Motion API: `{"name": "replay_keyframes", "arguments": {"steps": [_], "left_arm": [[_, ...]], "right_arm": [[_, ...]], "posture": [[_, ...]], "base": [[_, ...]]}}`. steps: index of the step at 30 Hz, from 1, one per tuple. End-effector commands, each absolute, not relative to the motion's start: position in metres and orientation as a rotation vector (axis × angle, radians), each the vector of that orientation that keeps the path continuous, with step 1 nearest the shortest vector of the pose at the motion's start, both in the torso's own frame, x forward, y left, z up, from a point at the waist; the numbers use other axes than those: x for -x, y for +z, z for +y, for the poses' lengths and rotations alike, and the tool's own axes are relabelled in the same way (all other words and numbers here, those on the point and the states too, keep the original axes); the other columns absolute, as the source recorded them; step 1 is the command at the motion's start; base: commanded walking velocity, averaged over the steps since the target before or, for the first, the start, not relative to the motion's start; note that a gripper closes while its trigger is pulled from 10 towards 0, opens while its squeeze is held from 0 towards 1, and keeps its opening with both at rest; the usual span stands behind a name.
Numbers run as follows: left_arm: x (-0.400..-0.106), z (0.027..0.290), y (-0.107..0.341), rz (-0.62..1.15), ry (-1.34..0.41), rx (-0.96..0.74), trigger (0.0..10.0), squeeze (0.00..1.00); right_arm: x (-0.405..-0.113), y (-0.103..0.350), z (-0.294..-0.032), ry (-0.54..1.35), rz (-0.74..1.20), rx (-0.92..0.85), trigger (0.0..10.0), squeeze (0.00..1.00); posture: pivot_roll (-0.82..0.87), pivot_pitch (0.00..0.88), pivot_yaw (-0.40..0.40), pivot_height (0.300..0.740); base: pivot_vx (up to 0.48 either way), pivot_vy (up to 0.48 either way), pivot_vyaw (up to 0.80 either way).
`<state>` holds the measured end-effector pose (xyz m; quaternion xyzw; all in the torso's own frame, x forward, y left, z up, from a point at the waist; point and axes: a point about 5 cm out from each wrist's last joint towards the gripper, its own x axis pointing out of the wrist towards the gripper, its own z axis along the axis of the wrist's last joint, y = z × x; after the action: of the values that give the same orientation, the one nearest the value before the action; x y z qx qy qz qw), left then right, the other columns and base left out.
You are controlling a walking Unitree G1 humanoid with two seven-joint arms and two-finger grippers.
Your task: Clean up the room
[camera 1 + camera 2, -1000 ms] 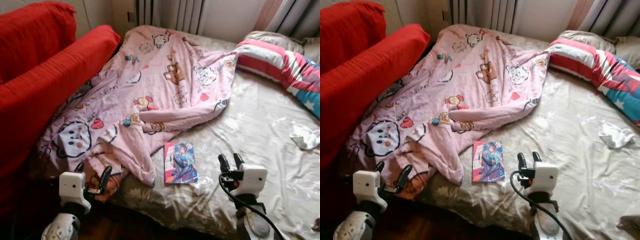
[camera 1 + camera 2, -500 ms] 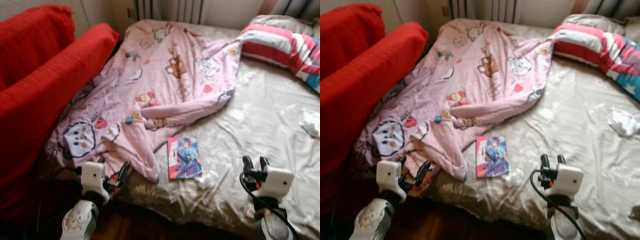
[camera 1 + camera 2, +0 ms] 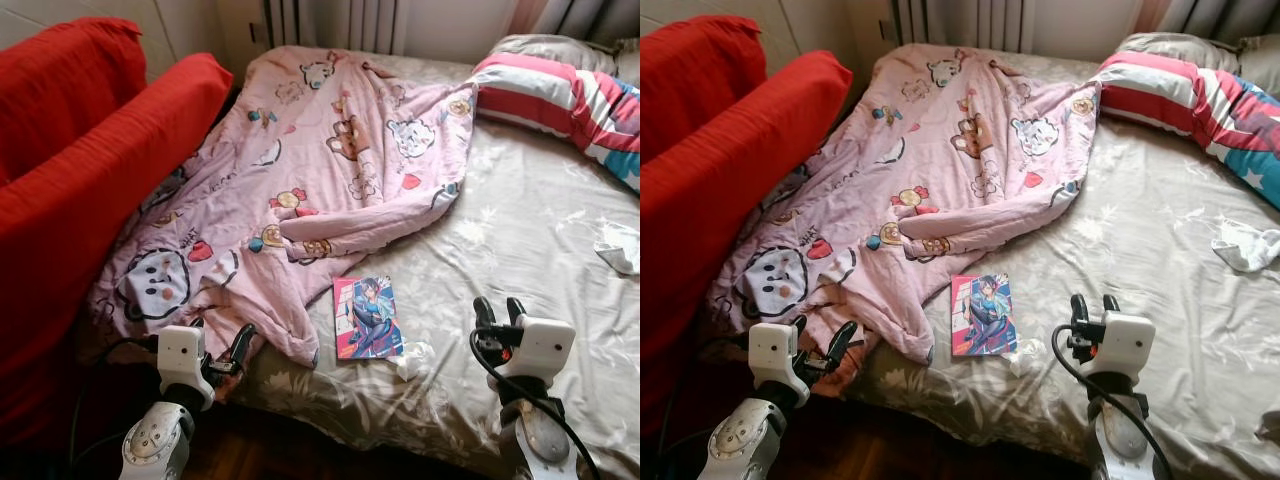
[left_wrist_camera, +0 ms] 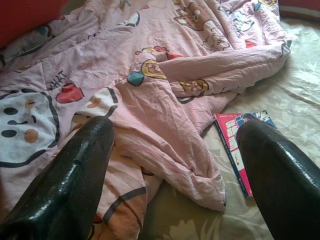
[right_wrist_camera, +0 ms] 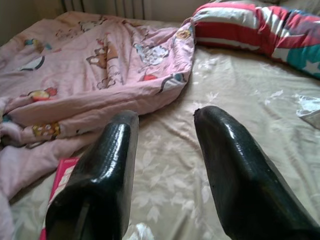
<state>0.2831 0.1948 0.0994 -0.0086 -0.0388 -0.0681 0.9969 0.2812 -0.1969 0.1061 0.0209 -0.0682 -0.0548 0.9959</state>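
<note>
The comic book (image 3: pixel 367 318) lay on the bed (image 3: pixel 520 240), ahead of and between the left gripper (image 3: pixel 222 345) and right gripper (image 3: pixel 496 312), both spread apart and empty. Over the last second the whole view had shifted; nothing was grasped. "WHAT" was legible on the pink duvet (image 4: pixel 150 65).

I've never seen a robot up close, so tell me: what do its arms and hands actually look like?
Each arm is silvery grey metal, ending in a boxy white wrist block. From it stick two long, glossy black fingers with rounded tips: the left gripper and the right gripper. A black cable loops from the right wrist block down along its arm. A thinner dark cable trails beside the left arm. The fingers' surface looks finely textured in the wrist views.
</note>
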Motion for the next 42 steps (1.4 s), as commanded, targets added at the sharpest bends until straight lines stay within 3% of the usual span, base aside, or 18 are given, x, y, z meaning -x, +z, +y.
{"name": "replay_keyframes", "arguments": {"steps": [1,9,21,30,35,42], "left_arm": [[-0.278,0.199,0.096,-0.065,-0.114,0.034,10.0,0.00],[-0.281,0.201,0.101,-0.086,-0.079,0.048,10.0,0.00],[-0.289,0.196,0.105,-0.106,-0.077,0.053,10.0,0.00],[-0.295,0.194,0.104,-0.110,-0.075,0.059,10.0,0.00],[-0.299,0.193,0.102,-0.106,-0.091,0.060,10.0,0.00],[-0.290,0.193,0.100,-0.102,-0.078,0.062,10.0,0.00]], "right_arm": [[-0.277,0.102,-0.197,-0.107,-0.122,-0.046,10.0,0.00],[-0.280,0.100,-0.193,-0.091,-0.103,-0.049,10.0,0.00],[-0.294,0.107,-0.191,-0.076,-0.125,-0.044,10.0,0.00],[-0.298,0.101,-0.194,-0.088,-0.115,-0.040,10.0,0.00],[-0.302,0.097,-0.196,-0.097,-0.102,-0.041,10.0,0.00],[-0.293,0.094,-0.194,-0.089,-0.098,-0.042,10.0,0.00]], "posture": [[-0.08,0.246,-0.005,0.740],[-0.07,0.284,-0.034,0.740],[-0.07,0.238,-0.032,0.740],[-0.05,0.120,-0.027,0.740],[-0.05,0.129,-0.026,0.740],[-0.05,0.207,-0.033,0.740]], "base": [[0.000,0.000,0.00],[0.000,0.000,0.00],[0.000,0.000,0.00],[0.000,0.000,0.00],[0.000,0.000,0.00],[0.000,0.000,0.00]]}}
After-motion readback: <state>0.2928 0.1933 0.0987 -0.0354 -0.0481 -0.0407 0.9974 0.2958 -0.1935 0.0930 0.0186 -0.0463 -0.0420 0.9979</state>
